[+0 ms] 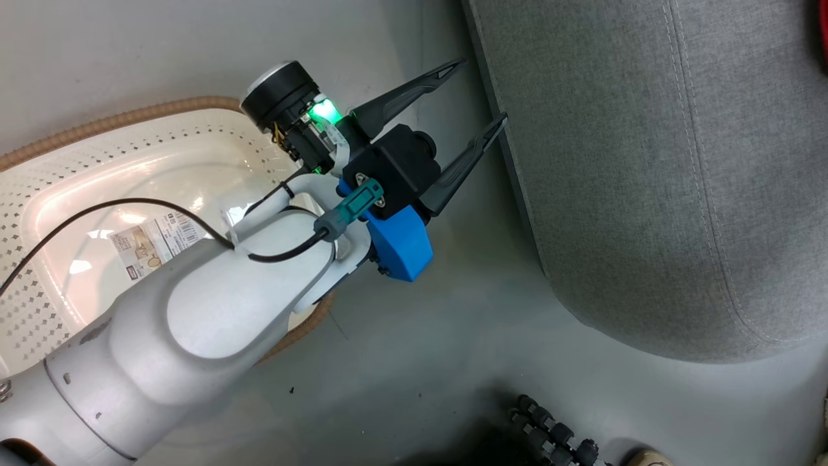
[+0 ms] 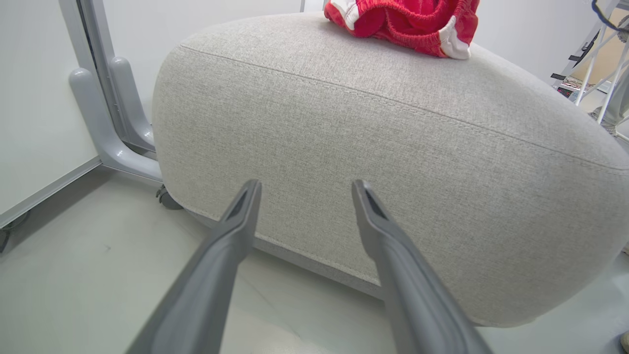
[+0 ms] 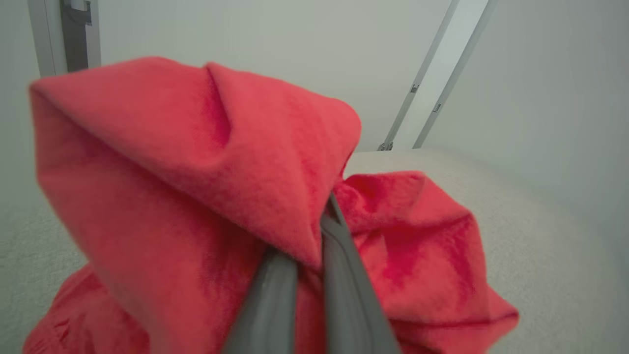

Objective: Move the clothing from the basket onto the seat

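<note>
Two red pieces are over at the sofa cushion (image 1: 647,162). Red shorts with white trim (image 2: 408,22) lie on its top. The right hand (image 3: 309,236) is clamped on a fold of red cloth (image 3: 186,162), holding it just above the grey upholstery, with more red bunched beneath. I'd guess it is held low so the cloth lands on the cushion's top when let go. The laundry basket (image 1: 97,155) sits on the floor (image 1: 453,336), and its bare bottom carries just a label (image 1: 155,243) where the arm doesn't cover it. The left hand (image 1: 484,90) hangs between basket and cushion, fingers apart and gripping nothing, probably parked out of the way. Letting go looks like the one step left.
</note>
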Controlling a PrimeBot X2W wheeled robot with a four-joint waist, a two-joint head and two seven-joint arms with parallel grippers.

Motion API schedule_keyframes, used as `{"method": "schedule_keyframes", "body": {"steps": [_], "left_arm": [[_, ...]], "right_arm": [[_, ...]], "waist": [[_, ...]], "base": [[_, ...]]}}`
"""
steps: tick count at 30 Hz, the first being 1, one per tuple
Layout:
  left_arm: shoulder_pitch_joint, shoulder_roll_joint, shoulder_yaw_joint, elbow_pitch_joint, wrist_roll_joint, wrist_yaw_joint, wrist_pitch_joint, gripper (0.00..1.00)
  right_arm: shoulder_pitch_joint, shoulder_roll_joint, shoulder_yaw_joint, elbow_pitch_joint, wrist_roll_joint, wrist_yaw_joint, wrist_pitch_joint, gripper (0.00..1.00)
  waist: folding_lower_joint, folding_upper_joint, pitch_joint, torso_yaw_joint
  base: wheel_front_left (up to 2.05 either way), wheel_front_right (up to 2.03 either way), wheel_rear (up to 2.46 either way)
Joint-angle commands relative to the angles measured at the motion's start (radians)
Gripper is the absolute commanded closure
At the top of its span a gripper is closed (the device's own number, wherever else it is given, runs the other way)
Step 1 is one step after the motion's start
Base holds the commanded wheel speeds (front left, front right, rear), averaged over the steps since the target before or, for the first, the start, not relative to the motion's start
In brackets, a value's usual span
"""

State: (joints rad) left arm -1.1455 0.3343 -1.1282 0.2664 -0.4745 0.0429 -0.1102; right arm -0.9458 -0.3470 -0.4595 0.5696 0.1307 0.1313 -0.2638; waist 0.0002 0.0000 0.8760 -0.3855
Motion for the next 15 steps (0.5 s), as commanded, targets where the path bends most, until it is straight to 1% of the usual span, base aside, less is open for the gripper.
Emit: {"method": "schedule_keyframes", "body": {"steps": [1, 2, 3, 4, 5, 8, 12, 15], "left_arm": [[-0.010, 0.006, 0.000, -0.001, -0.001, 0.006, -0.002, 0.00], [-0.008, 0.005, 0.000, 0.001, -0.003, 0.007, -0.004, 0.00], [-0.006, 0.005, -0.001, 0.002, -0.004, 0.008, -0.007, 0.00], [-0.002, 0.004, 0.000, 0.004, -0.006, 0.009, -0.009, 0.00], [0.001, 0.004, 0.000, 0.005, -0.006, 0.008, -0.014, 0.00], [0.010, -0.001, 0.000, 0.013, -0.010, 0.011, -0.028, 0.00], [0.038, -0.014, 0.003, 0.036, -0.027, 0.016, -0.062, 0.00], [0.064, -0.028, 0.006, 0.056, -0.042, 0.016, -0.090, 0.00]], "right_arm": [[0.019, 0.004, 0.004, 0.002, -0.004, -0.001, -0.001, 1.00], [0.026, 0.006, 0.004, -0.003, -0.008, -0.001, -0.001, 0.91], [0.034, 0.009, 0.005, -0.008, -0.010, -0.001, -0.001, 0.56], [0.043, 0.011, 0.009, -0.015, -0.013, -0.001, -0.001, 0.29], [0.052, 0.010, 0.013, -0.026, -0.018, -0.001, -0.001, 0.00], [0.093, 0.014, 0.024, -0.065, -0.026, -0.001, -0.001, 0.00], [0.174, 0.036, 0.047, -0.125, -0.029, -0.001, -0.001, 0.00], [0.237, 0.039, 0.074, -0.158, -0.036, -0.001, -0.001, 0.00]], "waist": [[-0.0002, 0.0000, -0.004, 0.000], [-0.0002, 0.0000, -0.008, 0.001], [-0.0002, 0.0000, -0.013, 0.002], [-0.0002, 0.0000, -0.019, 0.002], [-0.0002, 0.0000, -0.025, 0.003], [-0.0002, 0.0000, -0.051, 0.006], [-0.0002, 0.0000, -0.124, 0.004], [-0.0002, 0.0000, -0.183, 0.012]], "base": [[0.00, 0.00, 0.00], [0.00, 0.00, 0.00], [0.00, 0.00, 0.00], [0.00, 0.00, 0.00], [0.00, 0.00, 0.00], [0.00, 0.00, 0.00], [0.00, 0.00, 0.00], [0.00, 0.00, 0.00]]}}
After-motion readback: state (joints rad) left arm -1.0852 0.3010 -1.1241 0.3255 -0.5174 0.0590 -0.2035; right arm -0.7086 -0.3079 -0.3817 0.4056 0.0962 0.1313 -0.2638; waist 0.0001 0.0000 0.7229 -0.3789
